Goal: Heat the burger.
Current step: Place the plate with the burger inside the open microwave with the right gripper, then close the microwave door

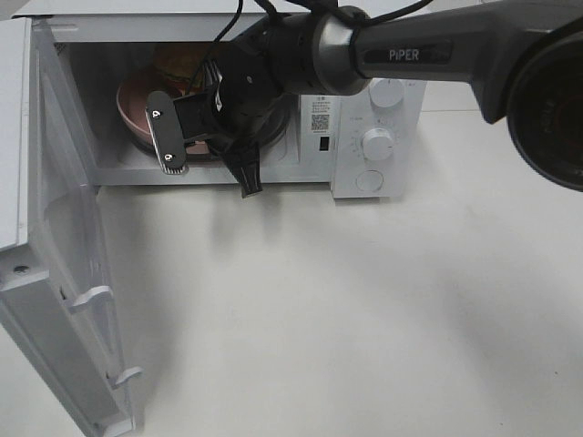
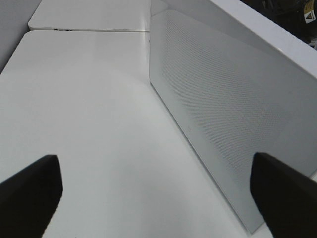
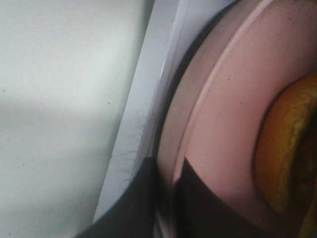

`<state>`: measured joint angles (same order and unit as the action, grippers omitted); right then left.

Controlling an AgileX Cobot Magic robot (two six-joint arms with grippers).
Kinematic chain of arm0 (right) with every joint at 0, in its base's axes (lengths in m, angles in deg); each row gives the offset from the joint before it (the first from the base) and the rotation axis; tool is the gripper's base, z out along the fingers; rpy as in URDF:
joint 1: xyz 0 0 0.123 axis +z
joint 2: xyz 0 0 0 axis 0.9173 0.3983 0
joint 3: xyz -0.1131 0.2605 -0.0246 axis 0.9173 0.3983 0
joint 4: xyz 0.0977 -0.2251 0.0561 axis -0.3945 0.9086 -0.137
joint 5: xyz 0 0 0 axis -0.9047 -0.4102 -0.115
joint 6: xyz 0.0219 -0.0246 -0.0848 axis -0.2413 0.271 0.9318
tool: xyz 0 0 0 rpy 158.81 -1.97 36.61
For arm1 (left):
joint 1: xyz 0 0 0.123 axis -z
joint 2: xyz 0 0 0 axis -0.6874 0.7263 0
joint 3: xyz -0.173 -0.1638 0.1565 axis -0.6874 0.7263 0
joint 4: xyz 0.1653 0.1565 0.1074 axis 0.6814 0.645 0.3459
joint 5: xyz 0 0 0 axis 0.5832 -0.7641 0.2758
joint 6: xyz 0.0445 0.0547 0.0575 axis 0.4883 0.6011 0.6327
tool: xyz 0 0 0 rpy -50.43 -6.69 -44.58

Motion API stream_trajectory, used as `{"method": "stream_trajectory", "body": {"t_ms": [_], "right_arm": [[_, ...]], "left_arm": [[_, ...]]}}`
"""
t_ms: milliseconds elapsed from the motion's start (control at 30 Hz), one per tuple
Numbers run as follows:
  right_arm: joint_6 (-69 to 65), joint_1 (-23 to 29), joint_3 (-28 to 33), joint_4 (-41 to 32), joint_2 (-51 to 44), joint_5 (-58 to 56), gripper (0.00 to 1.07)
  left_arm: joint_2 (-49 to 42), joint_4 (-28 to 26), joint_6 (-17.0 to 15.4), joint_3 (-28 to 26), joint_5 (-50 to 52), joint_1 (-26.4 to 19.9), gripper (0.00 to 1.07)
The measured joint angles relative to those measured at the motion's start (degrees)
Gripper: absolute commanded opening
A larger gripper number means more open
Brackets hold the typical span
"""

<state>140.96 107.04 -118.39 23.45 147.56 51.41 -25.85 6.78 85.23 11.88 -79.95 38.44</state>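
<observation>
The burger stands on a pink plate inside the open microwave; only its bun top shows behind my right arm. My right gripper reaches across into the opening at the plate's front edge. In the right wrist view its dark fingertips sit on either side of the pink plate's rim, right gripper shut on it, with the burger's bun edge just beyond. My left gripper is open, holds nothing, and hangs over the table beside the door; the high view does not show it.
The microwave door stands swung wide open toward the left front; its outer face fills the right part of the left wrist view. Control knobs are on the microwave's right. White table spreads in front.
</observation>
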Motion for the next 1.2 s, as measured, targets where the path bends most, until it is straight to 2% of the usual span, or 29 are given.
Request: {"method": "stream_trajectory", "body": {"t_ms": [300, 333, 367, 433, 533, 567, 633, 700, 967, 1133, 1200], "right_arm": [[0.0, -0.2, -0.2, -0.1, 1.4, 0.2, 0.08], [0.1, -0.2, -0.2, 0.0, 1.4, 0.3, 0.12], [0.1, -0.2, -0.2, 0.0, 1.4, 0.3, 0.12], [0.1, -0.2, -0.7, 0.1, 1.4, 1.9, 0.24], [0.1, -0.2, -1.0, 0.1, 1.4, 2.2, 0.27], [-0.2, -0.3, -1.1, 0.1, 1.3, 2.4, 0.35], [-0.7, -0.3, -1.1, 0.0, 1.3, 2.4, 0.38], [-1.0, -0.3, -1.1, -0.5, 1.3, 1.3, 0.46], [-1.1, -0.3, -0.9, -0.5, 1.1, -0.8, 0.55], [-1.1, -0.3, 1.8, -0.7, -0.8, -0.8, 0.59], [-1.1, -0.3, 4.8, -0.8, -2.9, -0.4, 0.62]], "left_arm": [[0.0, 0.1, 0.0, 0.0, 0.0, 0.0, 0.98], [0.0, 0.1, 0.0, 0.0, 0.0, 0.0, 0.98], [0.0, 0.1, 0.0, 0.0, 0.0, 0.0, 0.98], [0.0, 0.1, 0.0, 0.0, 0.0, 0.0, 0.98], [0.0, 0.1, 0.0, 0.0, 0.0, 0.0, 0.98], [0.0, 0.1, 0.0, 0.0, 0.0, 0.0, 0.98], [0.0, 0.1, 0.0, 0.0, 0.0, 0.0, 0.98], [0.0, 0.1, 0.0, 0.0, 0.0, 0.0, 0.98], [0.0, 0.1, 0.0, 0.0, 0.0, 0.0, 0.98], [0.0, 0.1, 0.0, 0.0, 0.0, 0.0, 0.98], [0.0, 0.1, 0.0, 0.0, 0.0, 0.0, 0.98]]}}
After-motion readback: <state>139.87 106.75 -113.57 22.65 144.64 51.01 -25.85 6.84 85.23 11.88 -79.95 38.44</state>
